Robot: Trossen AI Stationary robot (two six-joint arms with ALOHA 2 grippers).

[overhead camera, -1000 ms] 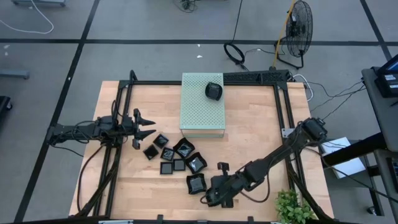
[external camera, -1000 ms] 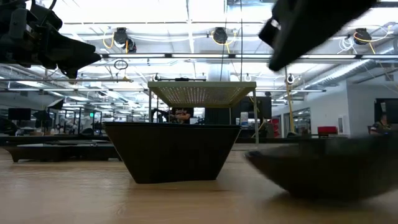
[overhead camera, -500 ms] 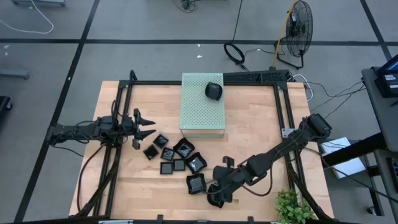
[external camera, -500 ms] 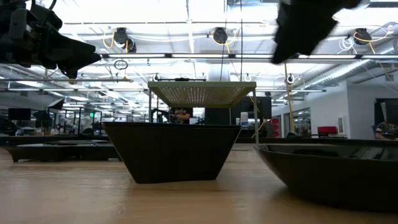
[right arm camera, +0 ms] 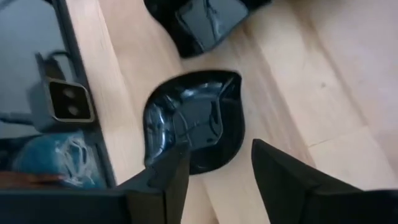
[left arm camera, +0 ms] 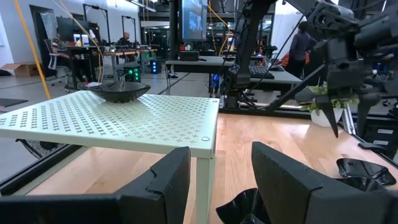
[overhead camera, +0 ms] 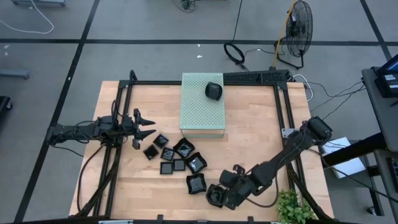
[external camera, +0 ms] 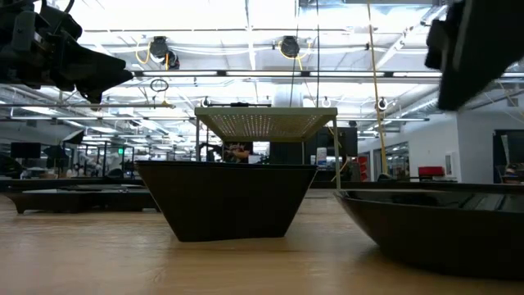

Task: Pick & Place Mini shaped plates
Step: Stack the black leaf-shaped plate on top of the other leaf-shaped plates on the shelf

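Several mini shaped plates [overhead camera: 177, 158], small and glossy black, lie in a loose cluster on the wooden table in front of the pale green perforated box [overhead camera: 203, 104]. One more plate [overhead camera: 213, 91] rests on the box's top. A single plate [overhead camera: 215, 195] lies flat near the table's near edge, and it also shows in the right wrist view [right arm camera: 193, 127]. My right gripper [overhead camera: 227, 190] is open just above this plate without touching it, its fingers [right arm camera: 280, 177] apart over the plate's near side. My left gripper [overhead camera: 149, 124] is open and empty, raised at the table's left.
Another plate [overhead camera: 196, 183] lies just left of the single plate and shows in the right wrist view [right arm camera: 205, 18]. A black frame rail [overhead camera: 286, 124] runs around the table. A green plant [overhead camera: 292, 208] stands at the near right corner. A small camera block [right arm camera: 65, 99] sits at the near edge.
My right arm has swung, its wrist going toward the table's near right corner, and the gripper has turned above the single plate. In the low view this plate was blurred a second ago and now lies still on the table.
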